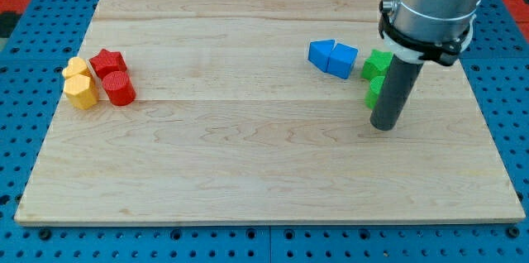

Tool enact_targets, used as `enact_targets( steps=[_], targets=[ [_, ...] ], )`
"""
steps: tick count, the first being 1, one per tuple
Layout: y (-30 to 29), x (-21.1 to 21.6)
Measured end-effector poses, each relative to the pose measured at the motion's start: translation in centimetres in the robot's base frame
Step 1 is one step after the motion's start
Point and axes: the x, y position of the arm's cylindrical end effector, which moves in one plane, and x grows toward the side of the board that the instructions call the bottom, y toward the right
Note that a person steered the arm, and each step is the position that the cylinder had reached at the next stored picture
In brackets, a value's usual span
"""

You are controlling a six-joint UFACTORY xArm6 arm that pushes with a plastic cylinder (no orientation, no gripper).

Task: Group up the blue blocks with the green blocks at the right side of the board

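Board (264, 155): pale wood, light tan, faint lengthwise grain in plank-like bands.

Surround (25, 114): bright blue panel with a regular grid of small dark holes; red patch at the far-left corner.

Right of centre: two blue blocks (333, 57), mid blue with lighter top faces. Two green blocks (378, 64), vivid green, partly hidden by the rod.

Near left edge: two yellow blocks (79, 83), warm orange-yellow. Two red blocks (113, 75), saturated red: a star-like one and a cylinder.

Rod: dark grey, matte, down to my tip (384, 126). Above it a black collar with a white ring, then a light grey housing.
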Motion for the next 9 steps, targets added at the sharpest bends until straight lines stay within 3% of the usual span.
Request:
enact_targets(
  steps=[2,3,4,5,7,9],
  targets=[
    [0.4,-2.3],
    [-3.2,2.3],
    [-11.0,-0.2],
    [-13.7,-6.1],
    [-9.1,-12.7],
    [-2.4,-13.8]
  ],
)
